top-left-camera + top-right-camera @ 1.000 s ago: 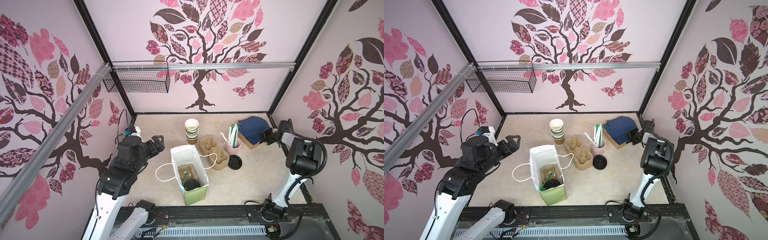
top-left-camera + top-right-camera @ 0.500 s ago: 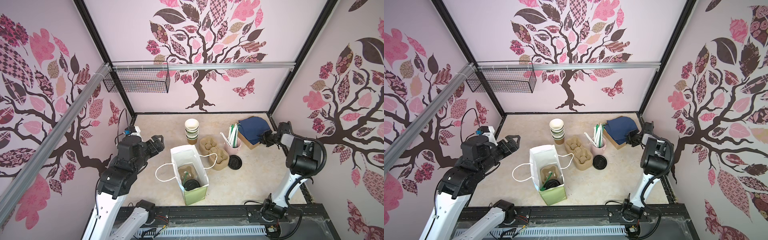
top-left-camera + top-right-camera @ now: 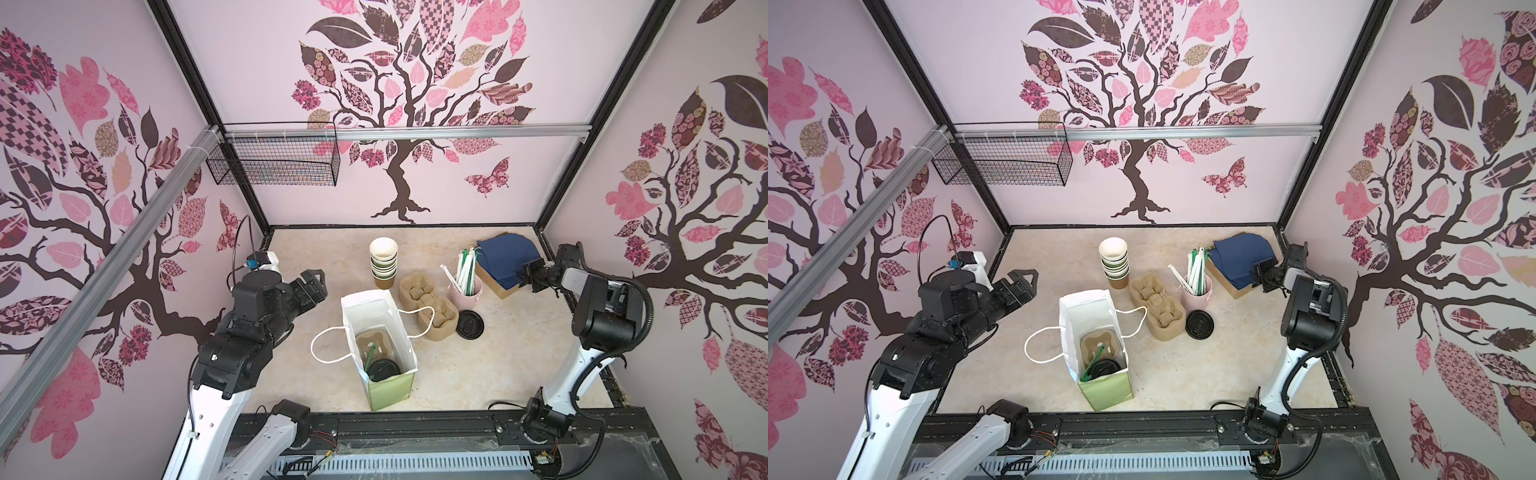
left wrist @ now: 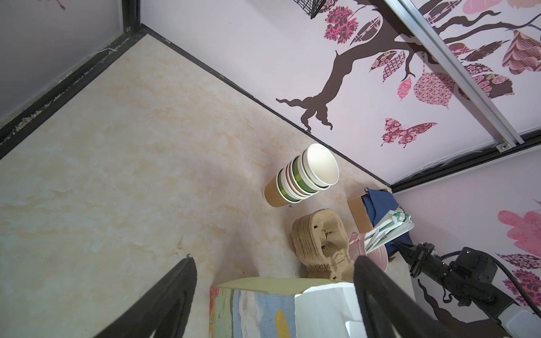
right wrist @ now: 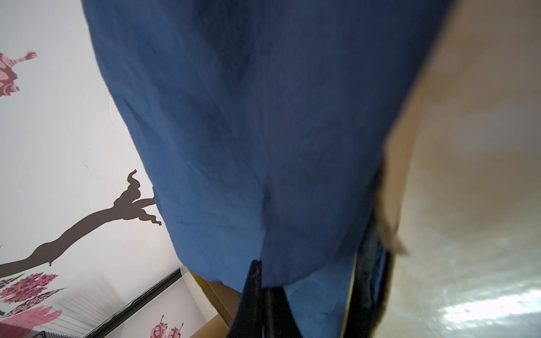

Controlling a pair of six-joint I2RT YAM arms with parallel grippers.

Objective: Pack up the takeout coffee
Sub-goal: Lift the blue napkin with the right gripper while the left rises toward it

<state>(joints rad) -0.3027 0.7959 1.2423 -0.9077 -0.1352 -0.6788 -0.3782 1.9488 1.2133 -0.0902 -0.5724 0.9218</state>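
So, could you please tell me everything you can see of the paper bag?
The paper bag stands upright and open on the table, white inside, pale green on its near face, two white cord handles drooping sideways. Inside sit a pulp carrier, the takeout coffee showing its black lid, and a green stick.

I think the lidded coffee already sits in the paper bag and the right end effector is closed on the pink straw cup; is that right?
Not quite: the right end effector is closed on the navy cloth, not the pink straw cup, as the right wrist view shows. The lidded coffee does sit in the paper bag.
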